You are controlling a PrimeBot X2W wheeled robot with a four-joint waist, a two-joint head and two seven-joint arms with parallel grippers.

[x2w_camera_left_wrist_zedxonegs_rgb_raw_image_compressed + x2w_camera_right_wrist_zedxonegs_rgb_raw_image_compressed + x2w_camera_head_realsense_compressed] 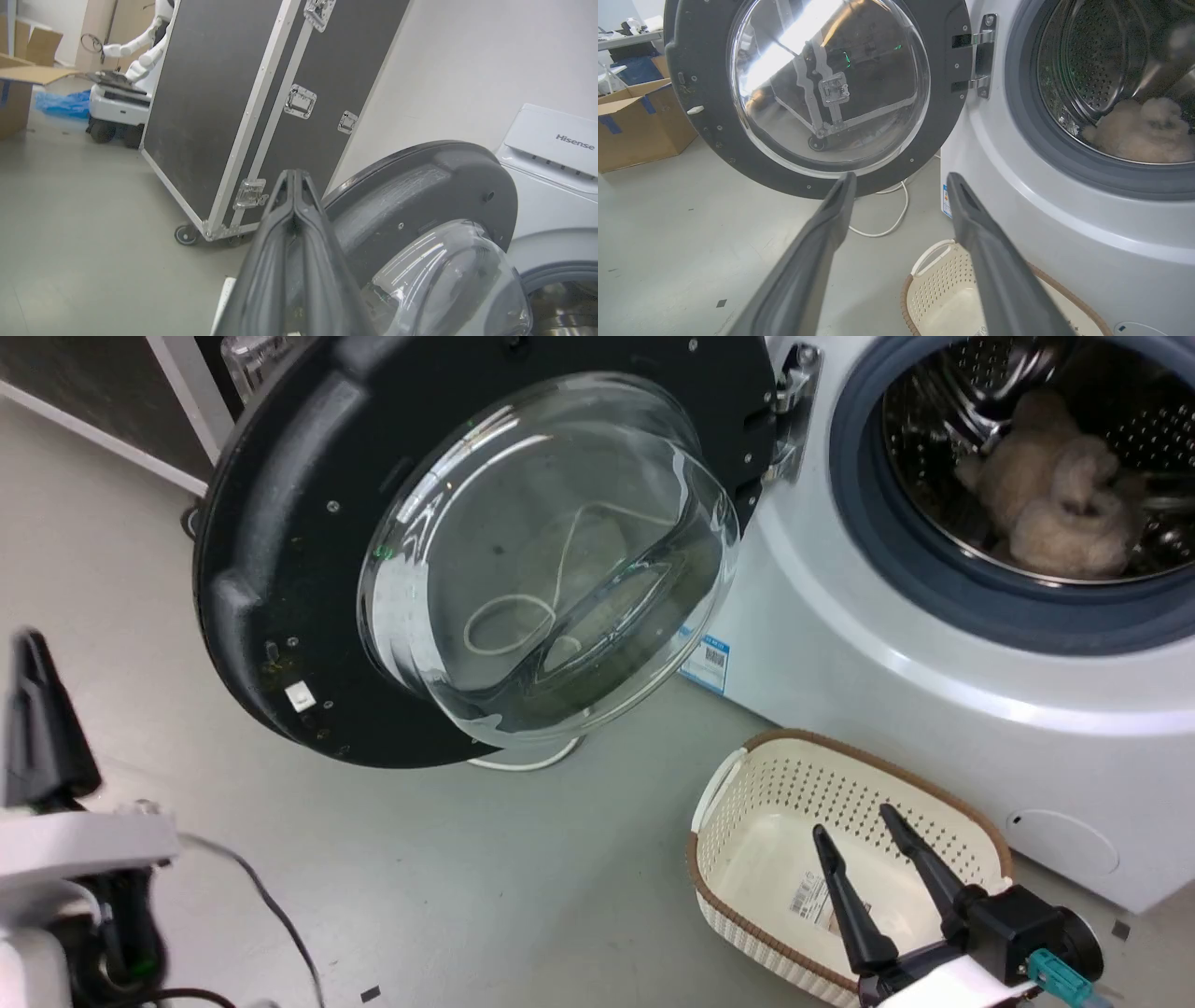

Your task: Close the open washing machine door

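Observation:
The washing machine door stands wide open to the left of the white washing machine, held by a metal hinge; its black disc and bulging glass window face me. The door also fills the upper left of the right wrist view. My left gripper is at the far left, short of the door's rim, fingers pressed together with nothing between them. My right gripper hangs open and empty over a basket, clear of the door, its fingers spread.
A cream perforated basket sits on the floor before the machine. A beige fluffy item lies in the steel drum. A white cable trails under the door. Behind the door stand a black flight case, another robot and cardboard boxes.

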